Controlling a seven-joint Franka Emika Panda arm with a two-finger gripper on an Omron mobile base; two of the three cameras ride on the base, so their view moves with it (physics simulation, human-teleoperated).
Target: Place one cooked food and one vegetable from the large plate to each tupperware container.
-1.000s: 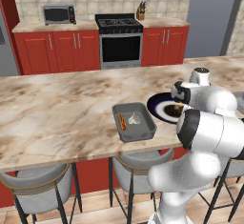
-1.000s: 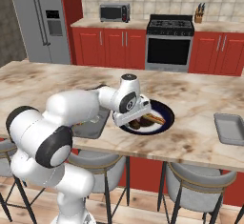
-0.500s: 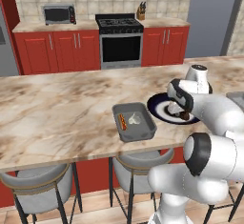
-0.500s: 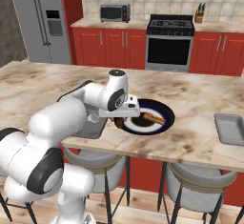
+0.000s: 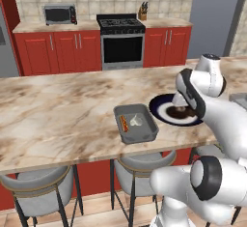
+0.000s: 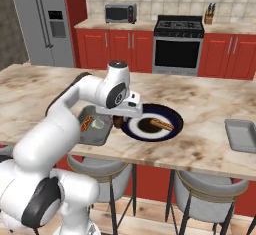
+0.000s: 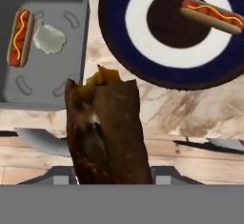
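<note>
Progress check: the near tupperware container (image 7: pixel 45 51) already holds 1 hot dog (image 7: pixel 20 37) and 1 pale vegetable piece (image 7: pixel 49 39), so I judge that tub complete. The second tupperware container (image 6: pixel 243 135) sits well apart at the far right of the counter, and what I can see of it looks bare. My claw (image 6: pixel 118 121) is clenched on a brown, ragged-topped piece of food (image 7: pixel 106 132), which I cannot identify more exactly; I hold it above the counter's near edge, between the filled tub and the large plate (image 7: pixel 119 42). On the plate 1 hot dog (image 7: pixel 211 14) lies on the dark centre, toward its right side. What is left, as I judge it: carry the held piece to the right-hand tub, then bring it the matching item. If the held piece counts as cooked, the tub needs a vegetable, and I see none on the plate.
</note>
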